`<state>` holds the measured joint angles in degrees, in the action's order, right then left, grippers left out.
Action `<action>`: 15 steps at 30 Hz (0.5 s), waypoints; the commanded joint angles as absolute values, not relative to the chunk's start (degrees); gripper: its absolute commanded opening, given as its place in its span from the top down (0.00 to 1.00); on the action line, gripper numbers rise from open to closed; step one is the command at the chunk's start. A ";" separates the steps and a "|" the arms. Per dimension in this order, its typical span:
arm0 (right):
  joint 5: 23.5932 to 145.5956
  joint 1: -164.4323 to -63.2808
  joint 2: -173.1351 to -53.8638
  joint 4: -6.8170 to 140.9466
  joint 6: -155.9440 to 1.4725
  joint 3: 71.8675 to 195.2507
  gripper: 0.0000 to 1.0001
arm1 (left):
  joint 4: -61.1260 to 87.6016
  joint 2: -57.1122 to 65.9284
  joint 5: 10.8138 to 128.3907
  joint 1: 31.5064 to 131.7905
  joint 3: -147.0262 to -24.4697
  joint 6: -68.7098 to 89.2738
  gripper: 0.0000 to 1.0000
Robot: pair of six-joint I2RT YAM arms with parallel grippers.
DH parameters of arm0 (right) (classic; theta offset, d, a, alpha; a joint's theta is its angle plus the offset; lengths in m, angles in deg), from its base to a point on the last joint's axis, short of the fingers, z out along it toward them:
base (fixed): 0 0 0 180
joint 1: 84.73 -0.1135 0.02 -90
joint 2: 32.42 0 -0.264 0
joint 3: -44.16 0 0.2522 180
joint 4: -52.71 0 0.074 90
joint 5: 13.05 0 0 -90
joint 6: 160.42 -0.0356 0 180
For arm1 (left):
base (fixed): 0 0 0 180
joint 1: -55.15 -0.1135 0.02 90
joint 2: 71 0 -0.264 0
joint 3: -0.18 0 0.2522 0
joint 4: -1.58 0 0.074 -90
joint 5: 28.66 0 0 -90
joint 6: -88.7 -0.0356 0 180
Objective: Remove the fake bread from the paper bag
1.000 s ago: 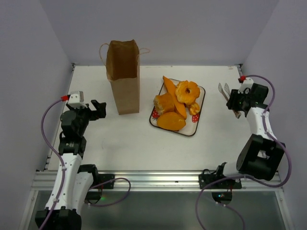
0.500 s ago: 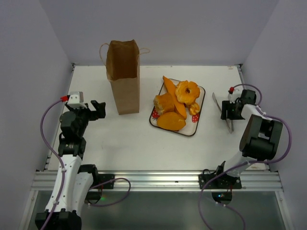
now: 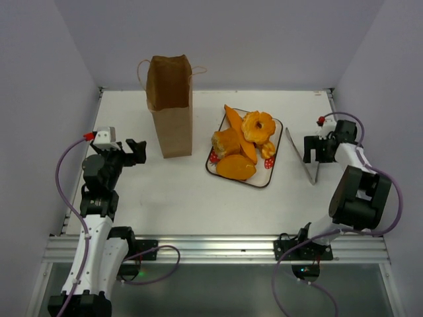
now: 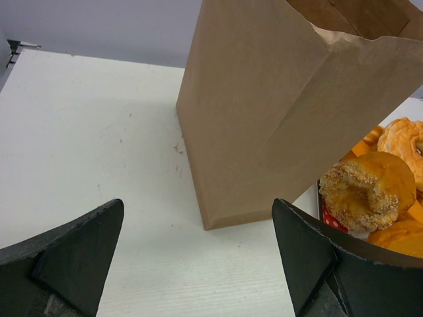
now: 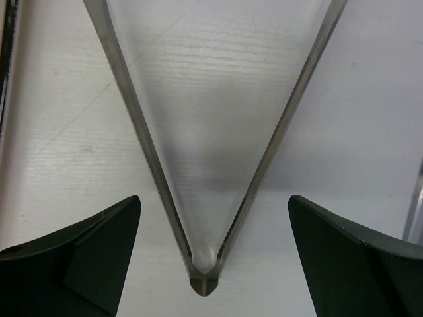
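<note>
The left end effector and right end effector are gaping wide, gripping nothing, while the glossy orange-golden toy bread pieces mid-frame are looking light, hard and slick, best pinched crosswise.

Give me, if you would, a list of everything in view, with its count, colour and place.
brown kraft paper bag: one, brown, standing upright at the back left of the table; its inside cannot be seen.
glossy orange-golden toy bread pieces: at least four, orange-golden, piled on the tray.
strawberry-print tray: one, white with red strawberries, right of the bag and apart from it.
thin metal tongs: one, silver, lying spread open on the table right of the tray.
white table: one, white, under everything.
left gripper: one, black, open and empty, facing the bag.
right gripper: one, black, open, its fingers either side of the tongs without touching them.
</note>
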<state>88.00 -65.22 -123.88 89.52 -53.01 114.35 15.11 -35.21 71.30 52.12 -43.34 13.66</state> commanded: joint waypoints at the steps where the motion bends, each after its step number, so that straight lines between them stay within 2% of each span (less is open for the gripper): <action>1: 87.15 -65.22 -117.42 91.87 -52.49 117.69 0.01 | 14.81 -35.84 71.10 52.51 -44.25 11.71 0.03; 9: 84.51 -65.22 -99.77 95.20 -59.34 118.48 0.01 | 14.73 -35.67 71.10 52.51 -44.25 11.62 0.02; 15: 85.74 -65.30 -93.33 98.81 -66.28 117.96 0.01 | 14.55 -34.96 71.01 52.51 -44.25 11.45 0.02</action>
